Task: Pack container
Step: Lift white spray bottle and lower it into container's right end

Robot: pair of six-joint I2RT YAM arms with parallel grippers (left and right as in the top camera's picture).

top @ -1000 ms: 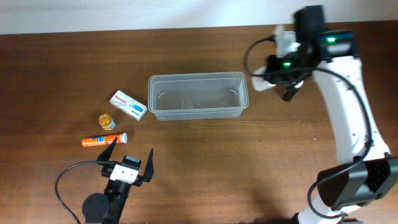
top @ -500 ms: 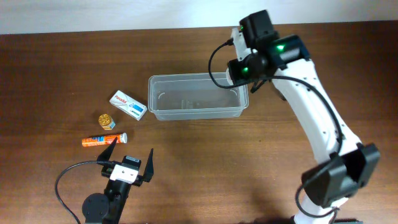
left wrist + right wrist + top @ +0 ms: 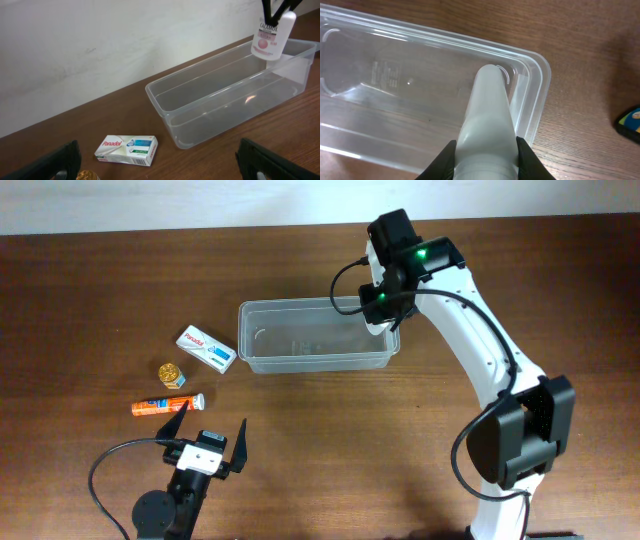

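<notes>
The clear plastic container (image 3: 310,302) lies mid-table and holds nothing that I can see; it also shows in the left wrist view (image 3: 210,120) and the right wrist view (image 3: 542,85). My right gripper (image 3: 382,302) is shut on a white bottle (image 3: 487,120) with a pink label (image 3: 271,36), and holds it above the container's right end. My left gripper (image 3: 207,438) is open and empty near the front left edge. A white-and-blue Panadol carton (image 3: 207,348), a small gold-topped jar (image 3: 172,374) and an orange tube (image 3: 165,405) lie left of the container.
The Panadol carton (image 3: 127,149) lies just ahead of my left fingers. A white wall runs behind the table. A dark blue-and-yellow item (image 3: 630,120) shows at the right edge of the right wrist view.
My right arm has swung left with the white bottle, from right of the container to above its right end. The left arm and the loose items have not moved.
</notes>
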